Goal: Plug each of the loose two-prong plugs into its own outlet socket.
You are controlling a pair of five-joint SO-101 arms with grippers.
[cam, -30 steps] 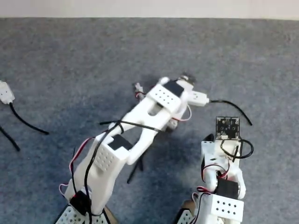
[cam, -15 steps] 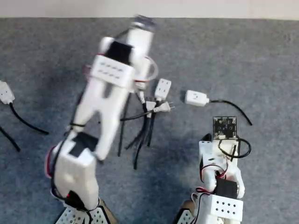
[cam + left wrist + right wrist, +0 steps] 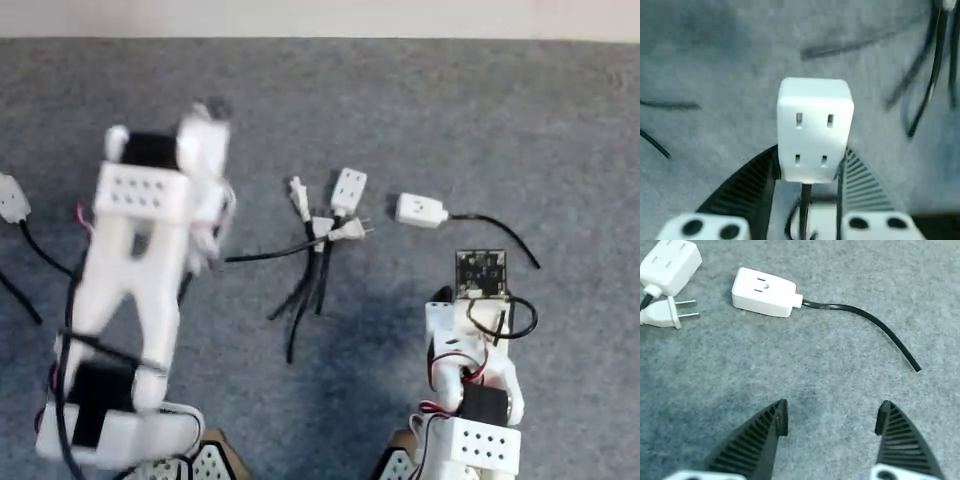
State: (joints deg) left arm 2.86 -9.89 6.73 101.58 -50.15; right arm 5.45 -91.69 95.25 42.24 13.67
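Note:
My left gripper (image 3: 810, 152) is shut on a white outlet socket (image 3: 815, 120), slot face toward the camera, held above the grey carpet. In the high view that arm (image 3: 140, 210) stands raised at the left, and a black cord (image 3: 265, 254) trails from the pile toward it. At the middle lie a second white socket (image 3: 348, 190), a corded socket (image 3: 420, 210) and loose two-prong plugs (image 3: 350, 232) (image 3: 298, 193). My right gripper (image 3: 832, 420) hangs open over bare carpet, short of the corded socket (image 3: 765, 292) and a plug (image 3: 665, 315).
Another white socket (image 3: 12, 198) with a black cord lies at the far left edge. Black cords (image 3: 305, 295) fan out from the plugs toward the front. The right arm (image 3: 470, 350) sits low at the front right. Grey carpet (image 3: 480, 110) spreads behind.
The left arm has lifted from beside the corded socket at the middle and swung up and over to the left. The right arm has not moved.

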